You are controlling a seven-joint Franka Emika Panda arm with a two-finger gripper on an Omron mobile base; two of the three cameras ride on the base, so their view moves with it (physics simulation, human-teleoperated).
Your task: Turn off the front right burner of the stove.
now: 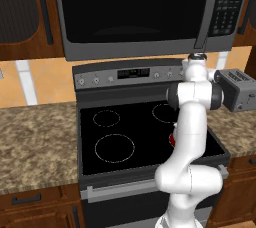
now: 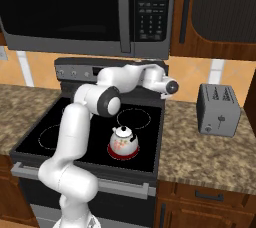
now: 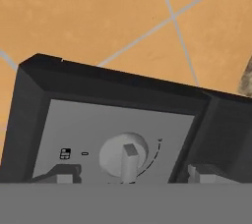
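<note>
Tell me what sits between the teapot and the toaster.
In the right base view, black stove glass, then bare speckled counter, lie between the teapot on the glowing front right burner and the toaster.

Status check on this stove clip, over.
Gripper open, fingertips flanking a back-panel knob. Front right burner glowing red under the teapot. Nothing blocking the knob.

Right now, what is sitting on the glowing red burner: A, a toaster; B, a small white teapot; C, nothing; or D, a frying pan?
B: in the right base view a small white teapot stands on the red burner at the stove's front right, while the toaster sits off on the counter.
</note>
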